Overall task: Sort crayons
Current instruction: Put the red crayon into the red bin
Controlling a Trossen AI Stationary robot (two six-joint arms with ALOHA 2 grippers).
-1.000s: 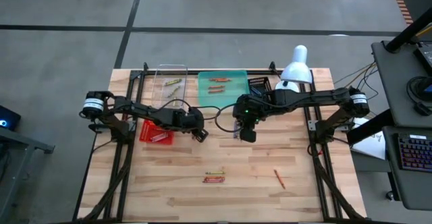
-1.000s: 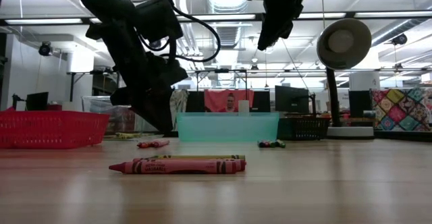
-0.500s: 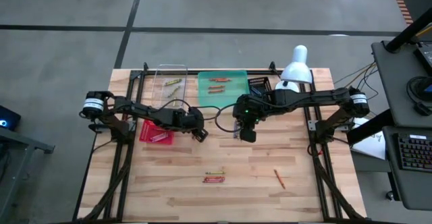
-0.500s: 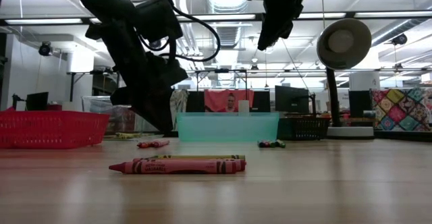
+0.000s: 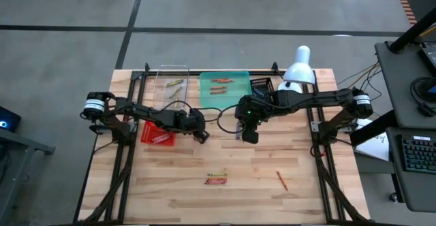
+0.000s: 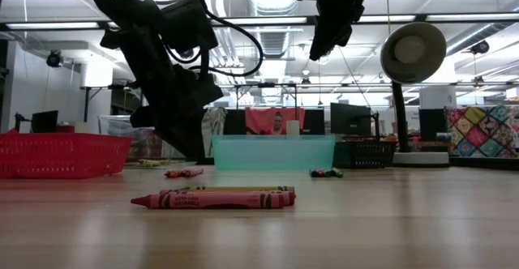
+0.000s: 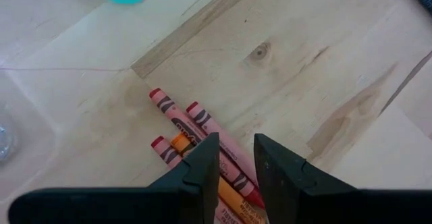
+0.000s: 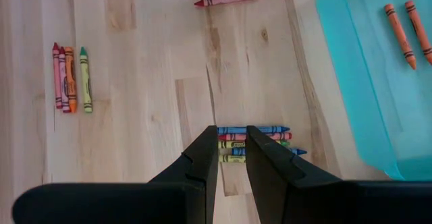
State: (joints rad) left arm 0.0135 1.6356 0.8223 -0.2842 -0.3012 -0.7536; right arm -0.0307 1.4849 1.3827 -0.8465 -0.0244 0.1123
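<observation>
My left gripper (image 7: 236, 150) is open and low over a small pile of red and orange crayons (image 7: 192, 133) lying on the wood next to the red mesh basket (image 5: 157, 134). Its fingers straddle one red crayon, and I cannot tell whether they touch it. My right gripper (image 8: 231, 140) is open and high above a row of blue, red, green and yellow crayons (image 8: 253, 139). A third group (image 5: 216, 179) and one orange crayon (image 5: 281, 180) lie toward the near edge. Orange crayons (image 8: 405, 28) lie in the teal tray (image 5: 225, 97). Yellow-green ones (image 5: 174, 84) lie in the clear tray.
A black basket (image 5: 261, 85) and a white desk lamp (image 5: 300, 69) stand at the far right of the table. The trays line the far edge. Bare wood lies between the crayon groups at the table's middle and near side. A cable (image 6: 243, 50) loops off the left arm.
</observation>
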